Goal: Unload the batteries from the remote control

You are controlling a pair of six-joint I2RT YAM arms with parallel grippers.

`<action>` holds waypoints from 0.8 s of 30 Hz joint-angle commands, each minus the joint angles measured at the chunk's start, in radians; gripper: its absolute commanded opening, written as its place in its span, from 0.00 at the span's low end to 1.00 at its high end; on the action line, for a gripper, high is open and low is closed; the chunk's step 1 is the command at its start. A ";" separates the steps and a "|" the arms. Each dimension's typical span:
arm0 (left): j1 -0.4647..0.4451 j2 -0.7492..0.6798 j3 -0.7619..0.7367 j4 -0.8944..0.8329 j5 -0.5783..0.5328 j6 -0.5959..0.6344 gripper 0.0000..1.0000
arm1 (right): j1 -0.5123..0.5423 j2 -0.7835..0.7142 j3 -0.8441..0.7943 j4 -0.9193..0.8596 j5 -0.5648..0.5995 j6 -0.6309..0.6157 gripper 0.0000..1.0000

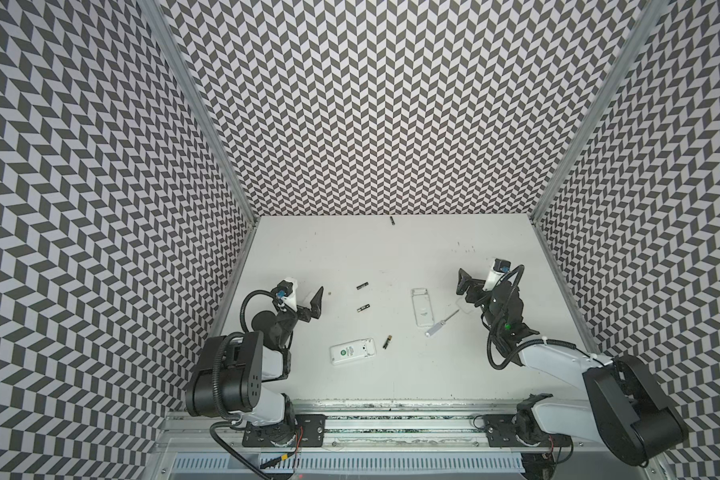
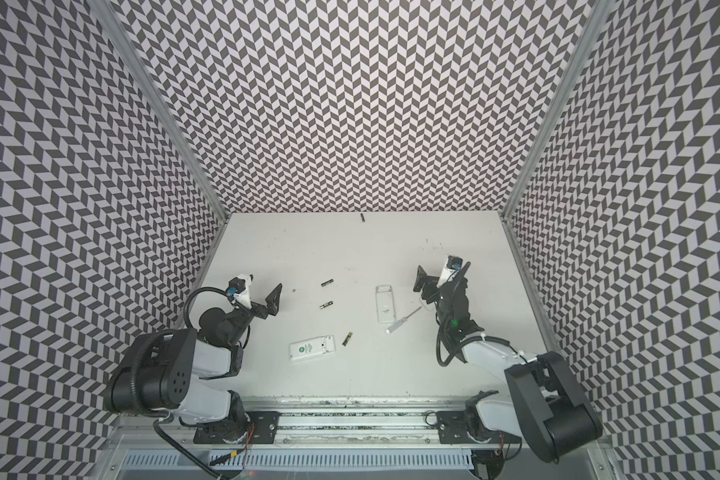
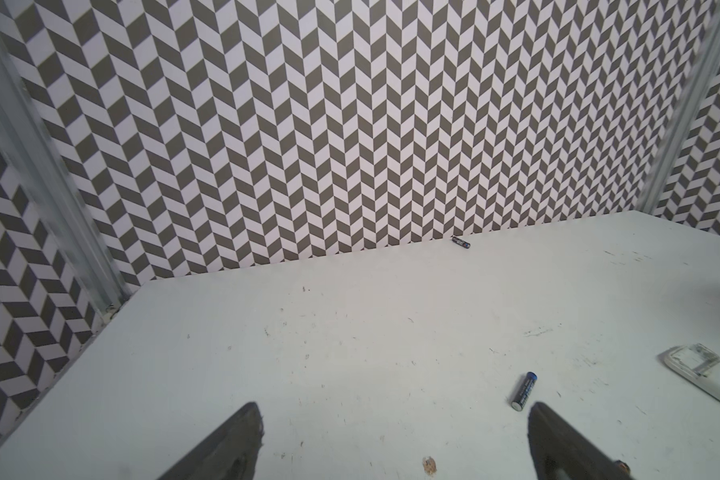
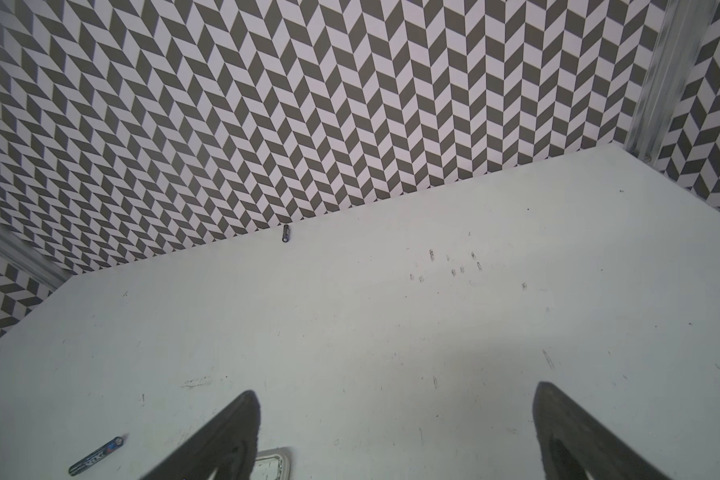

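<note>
Left gripper (image 3: 393, 415) and right gripper (image 4: 398, 399) both stand wide and empty; with two batteries (image 1: 362, 286) just ahead of the left one, a third battery (image 1: 387, 341) beside the remote (image 1: 353, 351) behind it, and a fourth battery (image 1: 391, 220) far beyond, unloading appears finished, leaving only withdrawal.

The scuffed white table (image 1: 433, 257) is carrying loose parts. A white remote (image 1: 353, 351) is lying near the front edge, with a first battery (image 1: 387, 341) just beside it. A second battery (image 1: 362, 286) and a third battery (image 1: 363, 308) are lying mid-table, apart. A fourth battery (image 1: 391, 220) is lying by the back wall. A clear casing (image 1: 420, 307) and a screwdriver (image 1: 443, 322) are lying near each other on the right.
</note>
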 commanded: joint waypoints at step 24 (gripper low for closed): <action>-0.068 0.053 0.106 -0.090 -0.226 0.019 1.00 | -0.215 0.231 -0.186 0.595 -0.072 -0.264 0.99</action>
